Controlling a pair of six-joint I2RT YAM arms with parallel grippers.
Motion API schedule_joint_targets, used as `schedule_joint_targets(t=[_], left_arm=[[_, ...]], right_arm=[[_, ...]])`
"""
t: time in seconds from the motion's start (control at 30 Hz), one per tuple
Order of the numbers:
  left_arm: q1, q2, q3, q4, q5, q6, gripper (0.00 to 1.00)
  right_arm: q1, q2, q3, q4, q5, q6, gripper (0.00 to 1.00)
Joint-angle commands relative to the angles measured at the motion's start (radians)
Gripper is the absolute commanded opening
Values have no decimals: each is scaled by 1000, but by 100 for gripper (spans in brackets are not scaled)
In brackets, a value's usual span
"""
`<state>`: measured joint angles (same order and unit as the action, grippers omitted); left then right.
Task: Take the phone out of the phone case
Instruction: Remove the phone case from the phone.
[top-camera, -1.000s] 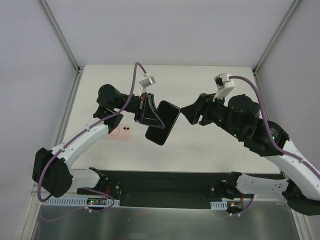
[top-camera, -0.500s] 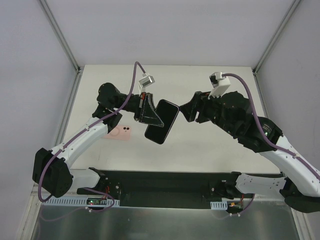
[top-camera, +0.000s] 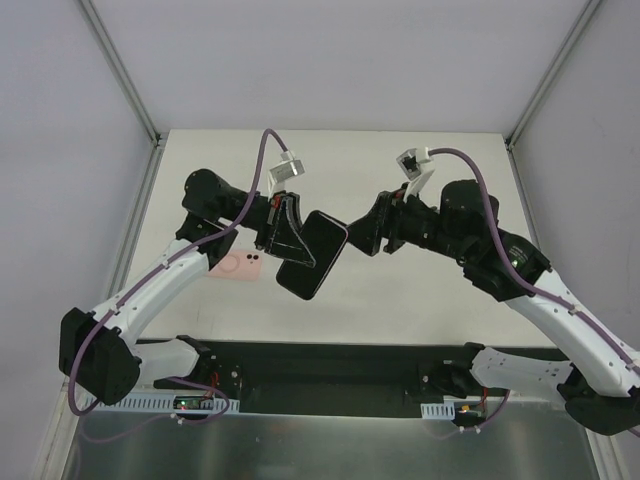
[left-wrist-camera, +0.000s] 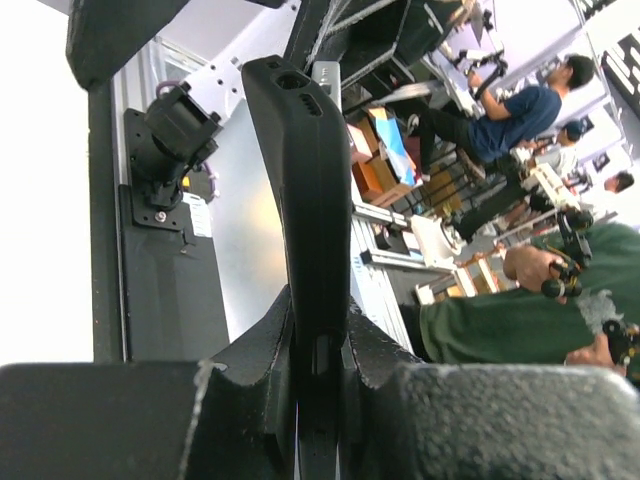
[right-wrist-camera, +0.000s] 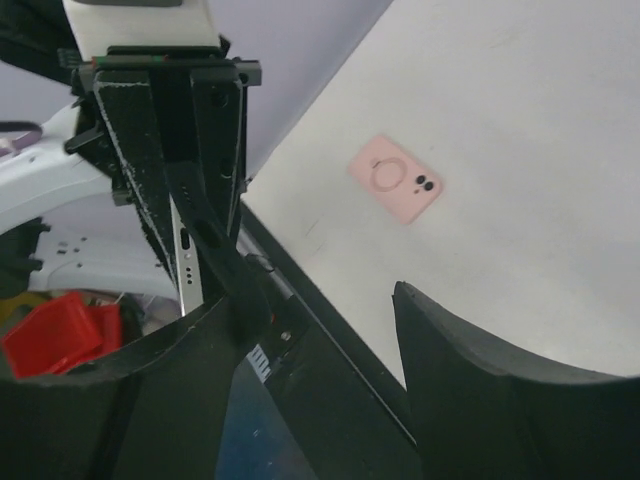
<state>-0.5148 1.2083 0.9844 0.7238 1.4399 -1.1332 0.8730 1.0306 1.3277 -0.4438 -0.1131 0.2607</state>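
My left gripper (top-camera: 290, 238) is shut on a black phone case (top-camera: 311, 256) with the phone in it and holds it tilted above the table. In the left wrist view the case edge (left-wrist-camera: 305, 190) stands up between my fingers (left-wrist-camera: 250, 350). My right gripper (top-camera: 362, 232) is open, right at the case's upper right corner. In the right wrist view the phone's silver edge (right-wrist-camera: 187, 263) and the black case (right-wrist-camera: 228, 275) lie against my left finger (right-wrist-camera: 150, 400). The right finger (right-wrist-camera: 500, 400) stands apart from them.
A pink phone case (top-camera: 243, 265) with a ring and two camera holes lies flat on the white table (top-camera: 420, 290) under the left arm. It also shows in the right wrist view (right-wrist-camera: 396, 179). A black strip (top-camera: 330, 365) runs along the table's near edge.
My left gripper has carried the black case left and slightly down. My right gripper has followed it left and stays at the case's upper right corner.
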Motion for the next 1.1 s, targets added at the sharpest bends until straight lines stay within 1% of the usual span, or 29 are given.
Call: schedule_joint_targets(t=[0.0, 0.03, 0.17, 0.4, 0.5, 0.6, 0.7, 0.73, 0.8, 0.83, 0.9, 1.0, 1.03, 1.07], left_arm=[[-37, -39, 59, 161, -59, 24, 0], [-37, -35, 60, 161, -59, 27, 0], [-37, -6, 68, 172, -56, 24, 0], [-37, 43, 100, 183, -52, 20, 0], [-37, 69, 111, 184, -65, 20, 0], [-39, 95, 119, 189, -68, 13, 0], [-39, 115, 120, 200, -69, 3, 0], [-39, 120, 117, 201, -70, 1, 0], [-39, 129, 115, 201, -70, 1, 0], [-39, 131, 115, 203, -70, 1, 0], [-39, 137, 114, 203, -72, 0, 0], [-37, 145, 117, 187, -73, 0, 0], [-37, 148, 119, 178, -73, 4, 0], [-36, 152, 120, 164, -75, 10, 8]], right_arm=[[21, 97, -77, 99, -321, 18, 65], [21, 108, -85, 120, -371, 28, 65], [26, 152, -108, 230, -467, 75, 63], [66, 230, -87, 241, -481, 87, 59], [81, 258, -74, 241, -465, 103, 55], [87, 281, -65, 240, -435, 124, 45], [89, 293, -62, 234, -418, 138, 26], [90, 295, -62, 229, -410, 138, 15], [89, 299, -56, 214, -398, 143, 3], [89, 299, -53, 192, -379, 141, 1], [89, 295, -55, 175, -356, 144, 1], [81, 273, -47, 108, -272, 138, 1], [75, 267, -48, 64, -219, 138, 1], [61, 258, -51, 39, -189, 138, 2]])
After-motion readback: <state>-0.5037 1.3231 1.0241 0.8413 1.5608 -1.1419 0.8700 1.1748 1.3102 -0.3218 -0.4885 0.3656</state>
